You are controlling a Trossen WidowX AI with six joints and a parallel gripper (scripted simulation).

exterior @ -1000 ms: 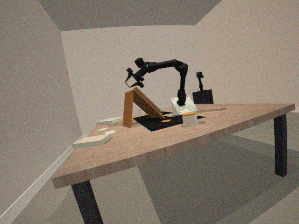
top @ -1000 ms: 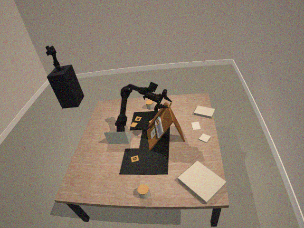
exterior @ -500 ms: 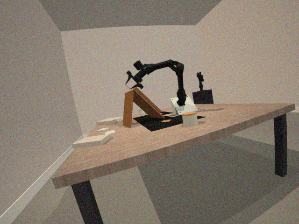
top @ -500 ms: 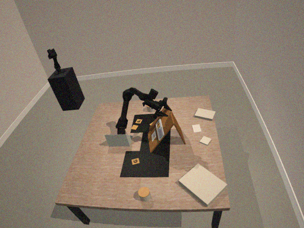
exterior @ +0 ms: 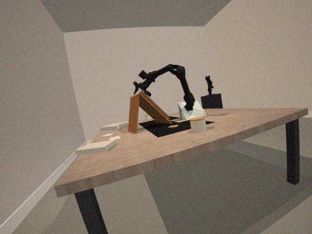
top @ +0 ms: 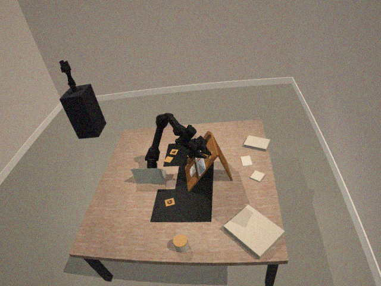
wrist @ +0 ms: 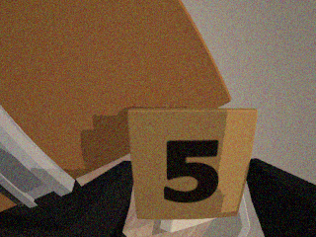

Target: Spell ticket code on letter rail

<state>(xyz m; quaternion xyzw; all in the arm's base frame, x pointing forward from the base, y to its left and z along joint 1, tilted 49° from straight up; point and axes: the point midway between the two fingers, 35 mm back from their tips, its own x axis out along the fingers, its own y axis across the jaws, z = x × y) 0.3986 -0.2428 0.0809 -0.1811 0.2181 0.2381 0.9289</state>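
My gripper point(top: 206, 154) point(exterior: 141, 91) point(wrist: 192, 170) is shut on an orange tile point(wrist: 193, 173) with a black 5, upright in the wrist view. It is over the upper part of the sloping orange board point(top: 212, 140) point(exterior: 151, 108) point(wrist: 99, 49). The pale rail point(top: 200, 166) point(wrist: 41, 163) runs up the board, at lower left in the wrist view; its upper part is hidden by the gripper. A white ticket point(top: 193, 171) is beside it, its print too small to read. Loose tiles point(top: 174, 151) point(top: 168, 159) lie behind, another tile point(top: 169, 201) point(exterior: 173, 126) in front.
Black mats point(top: 184, 212) lie under and beside the board. An orange-topped cylinder point(top: 180, 241) point(exterior: 197, 124) stands near the front edge. A large cream block point(top: 253, 230) and smaller cream block point(top: 256, 142) lie to the right of the board's prop leg point(top: 225, 167) point(exterior: 133, 113).
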